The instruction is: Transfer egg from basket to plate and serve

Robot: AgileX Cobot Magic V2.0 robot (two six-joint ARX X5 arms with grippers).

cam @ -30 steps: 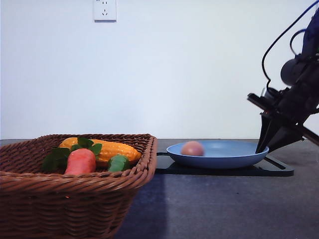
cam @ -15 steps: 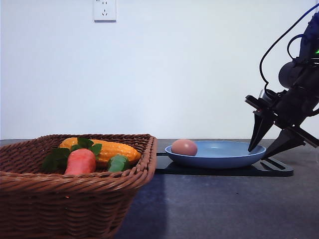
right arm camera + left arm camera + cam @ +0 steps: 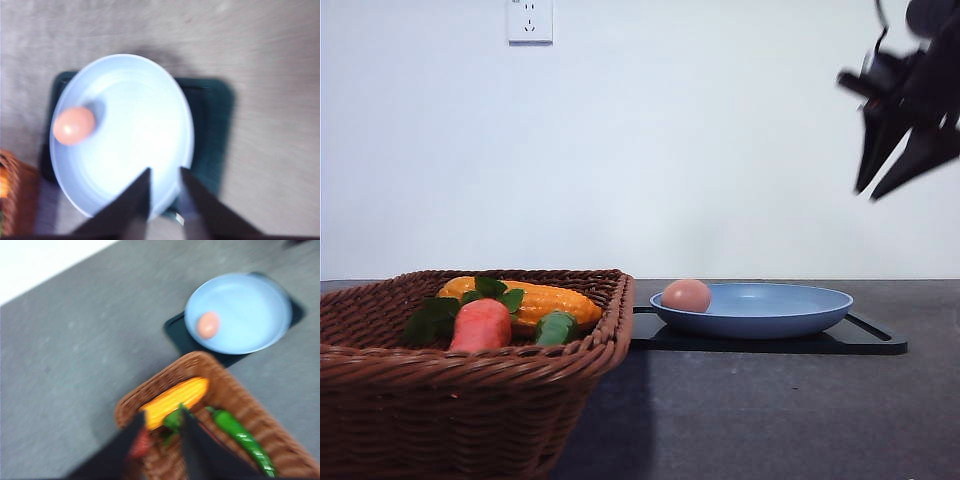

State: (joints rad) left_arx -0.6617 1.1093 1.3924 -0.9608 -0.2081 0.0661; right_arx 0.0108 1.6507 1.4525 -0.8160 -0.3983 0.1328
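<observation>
Egg [image 3: 687, 295] is lying in the plate [image 3: 790, 312] near its basket-side rim, no longer in the basket [image 3: 470, 380], which is holding only the corn [image 3: 545, 300], carrot [image 3: 482, 325] and green pepper [image 3: 240, 432]. Your right end effector [image 3: 892, 165] has been climbing from the plate's far rim and is now hanging high above it, fingers spread and empty. Your left end effector [image 3: 161, 440] is hovering over the basket, also parted. You are looking at a plate set on the black tray [image 3: 865, 343] on the bench [image 3: 770, 420], so serving looks nearly finished.
</observation>
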